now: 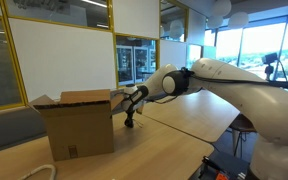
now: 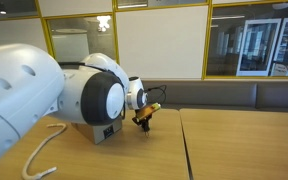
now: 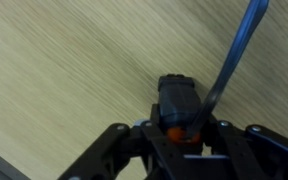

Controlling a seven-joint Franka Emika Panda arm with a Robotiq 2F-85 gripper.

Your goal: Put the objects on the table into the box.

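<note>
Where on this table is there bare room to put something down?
Free: the table section right of the seam in an exterior view, bare to its far edge, and the wood between the gripper and the near edge. Crowded: around the box, where the gripper straddles the orange-and-black item, and the white cord near it.

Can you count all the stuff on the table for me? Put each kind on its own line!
Cardboard box: 1
White cord: 1
Small orange-and-black item: 1
Total: 3
</note>
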